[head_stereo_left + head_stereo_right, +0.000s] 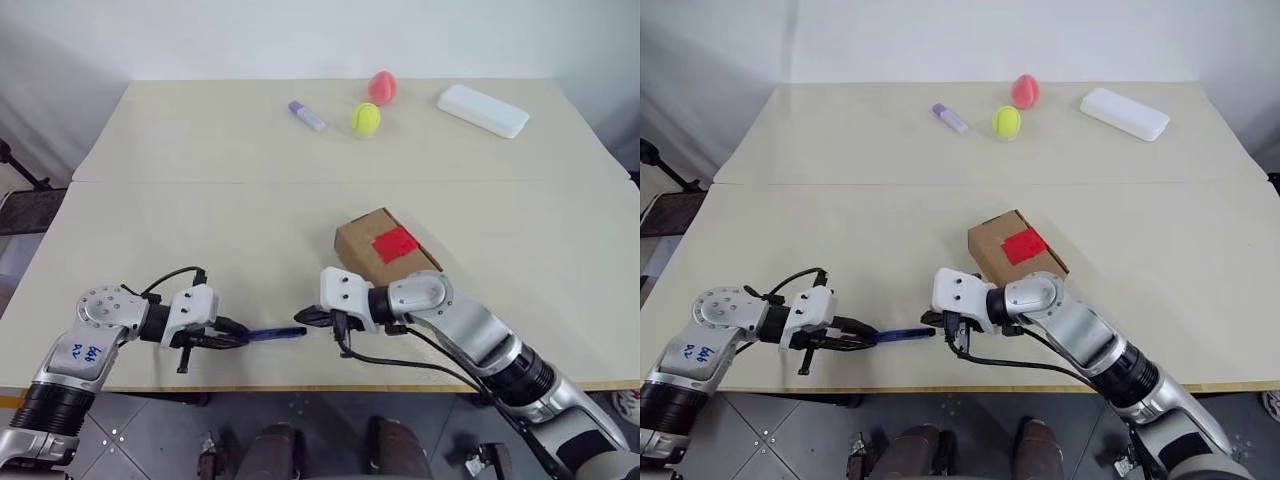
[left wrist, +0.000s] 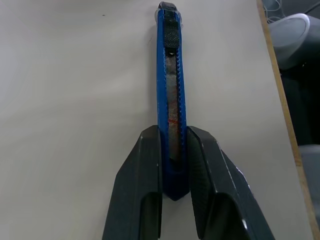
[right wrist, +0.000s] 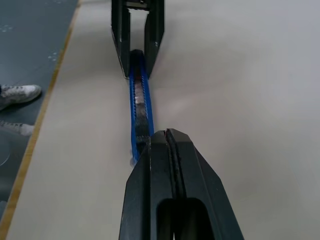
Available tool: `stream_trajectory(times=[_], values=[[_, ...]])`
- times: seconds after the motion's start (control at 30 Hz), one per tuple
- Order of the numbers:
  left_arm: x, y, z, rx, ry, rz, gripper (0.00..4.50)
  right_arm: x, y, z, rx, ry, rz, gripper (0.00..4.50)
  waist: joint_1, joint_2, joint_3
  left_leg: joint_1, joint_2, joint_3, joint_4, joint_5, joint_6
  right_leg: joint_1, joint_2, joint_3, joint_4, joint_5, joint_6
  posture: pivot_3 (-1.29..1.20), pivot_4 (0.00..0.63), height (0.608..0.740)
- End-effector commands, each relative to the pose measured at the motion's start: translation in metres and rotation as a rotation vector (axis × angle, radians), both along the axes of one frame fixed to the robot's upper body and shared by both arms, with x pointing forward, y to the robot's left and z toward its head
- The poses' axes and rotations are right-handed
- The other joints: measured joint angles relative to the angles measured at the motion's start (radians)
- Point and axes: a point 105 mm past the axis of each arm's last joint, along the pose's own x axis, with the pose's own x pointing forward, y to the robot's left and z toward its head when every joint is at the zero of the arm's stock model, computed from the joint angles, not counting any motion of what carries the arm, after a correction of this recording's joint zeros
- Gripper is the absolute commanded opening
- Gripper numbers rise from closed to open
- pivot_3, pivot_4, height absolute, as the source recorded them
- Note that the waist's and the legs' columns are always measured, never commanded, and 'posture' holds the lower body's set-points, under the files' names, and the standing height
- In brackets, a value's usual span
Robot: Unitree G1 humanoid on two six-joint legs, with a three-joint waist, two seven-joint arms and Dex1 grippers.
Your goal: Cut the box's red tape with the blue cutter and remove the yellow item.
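Your left gripper has its fingers clamped on the blade end of the blue cutter, near the worktop's front edge. The cutter's long axis runs sideways, slider end toward the right gripper, whose fingers are closed at that end, perhaps pressing the slider. The red tape on the box looks uncut; the cutting remains.

Bare table lies open to the left and beyond the blue cutter, while the box stands close behind the right gripper, and the far-edge clutter sits well apart.
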Motion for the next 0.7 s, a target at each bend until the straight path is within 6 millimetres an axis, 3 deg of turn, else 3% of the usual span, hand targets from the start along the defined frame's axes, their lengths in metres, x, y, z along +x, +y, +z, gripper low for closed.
stream_trajectory(times=[0.03, 0.27, 0.6, 0.7], values=[[-0.013, -0.004, -0.030, 0.072, 0.117, -0.012, 0.39, -0.001, 0.004, -0.001, -0.012, -0.031, 0.055, 0.03, 0.000, 0.000, 0.000, 0.000, 0.000, 0.000, 0.000, 0.000, 0.000, 0.000, 0.000, 0.000, 0.000, 0.000, 0.000, 0.00, 0.150, 0.740], [-0.020, -0.002, -0.035, 0.092, 0.137, -0.009, 0.39, -0.018, 0.010, -0.012, -0.028, 0.003, 0.143, 0.03, -0.001, 0.001, 0.000, 0.001, 0.000, 0.000, 0.000, 0.000, 0.000, 0.000, 0.000, 0.000, 0.000, 0.000, 0.000, 0.00, 0.150, 0.740], [-0.022, -0.008, -0.034, 0.081, 0.123, -0.023, 0.39, -0.014, 0.018, -0.045, -0.038, 0.040, 0.115, 0.03, -0.002, 0.004, -0.004, 0.002, 0.000, 0.000, 0.000, 0.000, -0.001, 0.001, 0.001, 0.000, 0.000, 0.000, 0.000, 0.00, 0.150, 0.740], [-0.022, -0.009, -0.034, 0.076, 0.122, -0.025, 0.39, -0.010, 0.022, -0.042, -0.036, -0.002, 0.125, 0.03, -0.004, 0.005, -0.004, 0.007, 0.001, 0.001, 0.000, -0.001, -0.002, 0.004, 0.001, 0.000, 0.001, 0.000, 0.000, 0.00, 0.150, 0.740]])
